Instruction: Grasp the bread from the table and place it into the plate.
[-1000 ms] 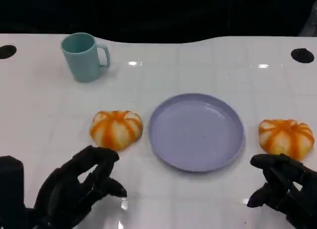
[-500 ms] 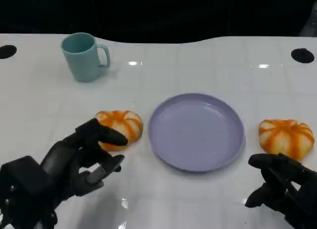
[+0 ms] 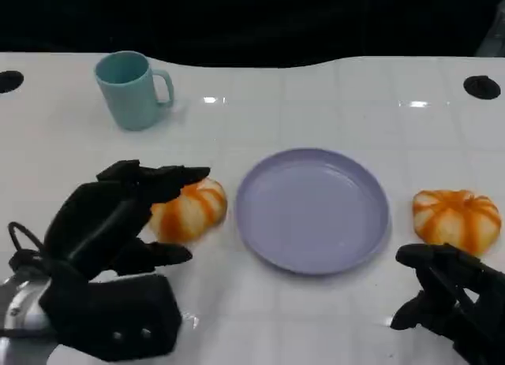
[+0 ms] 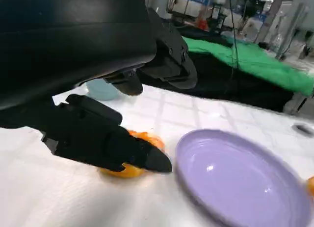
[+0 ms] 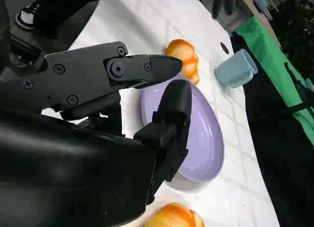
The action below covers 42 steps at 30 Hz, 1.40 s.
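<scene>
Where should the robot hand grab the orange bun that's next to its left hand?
Probably around the middle of the bun, coming down from above on the side away from the plate. The bun is a low, round dome lying flat on the table, so fingers can close on opposite sides. The left robot hand already hovers open over it.

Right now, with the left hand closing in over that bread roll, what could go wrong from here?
The left hand is spread over the left bread but does not visibly grip it; closing off-centre could push the roll away, perhaps against the plate beside it. Carrying it over, the fingers might catch the plate's rim and shift it. The right hand sits just short of the right bread and could nudge it.
</scene>
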{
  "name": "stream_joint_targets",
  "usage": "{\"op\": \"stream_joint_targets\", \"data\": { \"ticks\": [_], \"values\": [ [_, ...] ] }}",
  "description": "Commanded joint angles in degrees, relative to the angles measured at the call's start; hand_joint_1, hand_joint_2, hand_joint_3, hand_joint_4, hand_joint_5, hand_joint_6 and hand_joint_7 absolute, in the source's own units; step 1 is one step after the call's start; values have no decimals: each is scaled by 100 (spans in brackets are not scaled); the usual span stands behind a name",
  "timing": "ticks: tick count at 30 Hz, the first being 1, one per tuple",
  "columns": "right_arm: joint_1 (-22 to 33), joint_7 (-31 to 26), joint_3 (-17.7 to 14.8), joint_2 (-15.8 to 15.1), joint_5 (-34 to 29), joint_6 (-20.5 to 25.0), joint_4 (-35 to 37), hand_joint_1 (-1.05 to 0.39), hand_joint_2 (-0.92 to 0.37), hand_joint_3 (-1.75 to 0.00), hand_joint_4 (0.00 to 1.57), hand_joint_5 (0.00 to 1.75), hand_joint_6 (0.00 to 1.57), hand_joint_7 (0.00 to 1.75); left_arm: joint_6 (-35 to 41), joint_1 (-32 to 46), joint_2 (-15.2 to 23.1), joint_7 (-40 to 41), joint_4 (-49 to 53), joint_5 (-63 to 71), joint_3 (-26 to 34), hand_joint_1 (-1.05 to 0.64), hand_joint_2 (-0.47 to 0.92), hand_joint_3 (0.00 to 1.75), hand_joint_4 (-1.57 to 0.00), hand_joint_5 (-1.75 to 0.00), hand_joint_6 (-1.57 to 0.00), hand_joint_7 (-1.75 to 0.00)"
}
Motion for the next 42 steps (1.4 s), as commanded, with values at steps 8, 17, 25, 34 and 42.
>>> {"op": "stream_joint_targets", "data": {
  "ticks": [8, 17, 25, 34, 42],
  "values": [
    [-36, 22, -34, -30, 3, -47, 15, -46, -92, -23, 61, 147, 59, 105, 1139, -974, 377, -1263, -129, 1101, -628, -34, 77, 1, 0, -4, -11, 0],
    [-13, 29, -57, -3, 12, -43, 17, -45, -92, -25, 61, 148, 59, 104, 1567, -1936, 40, -1379, 1163, 1326, -1242, -29, 72, 0, -1, -4, -12, 0],
    [21, 107, -30, -50, -24, -95, -4, -46, -92, -26, 60, 147, 58, 103, 1682, -2628, -453, -851, 2900, 1157, -1528, -40, 76, 1, -5, -6, -12, -1],
    [38, 54, -85, -38, 12, -5, -48, -47, -92, -24, 61, 146, 58, 103, 1311, -3442, -969, -120, 5198, 1038, -1935, -56, 75, 0, -9, -6, -17, -2],
    [41, 146, -121, -46, 76, -23, 6, -46, -92, -23, 61, 145, 58, 103, 1040, -3955, -1374, 284, 6698, 808, -2098, -42, 77, 1, -14, -6, -22, -2]
  ]
}}
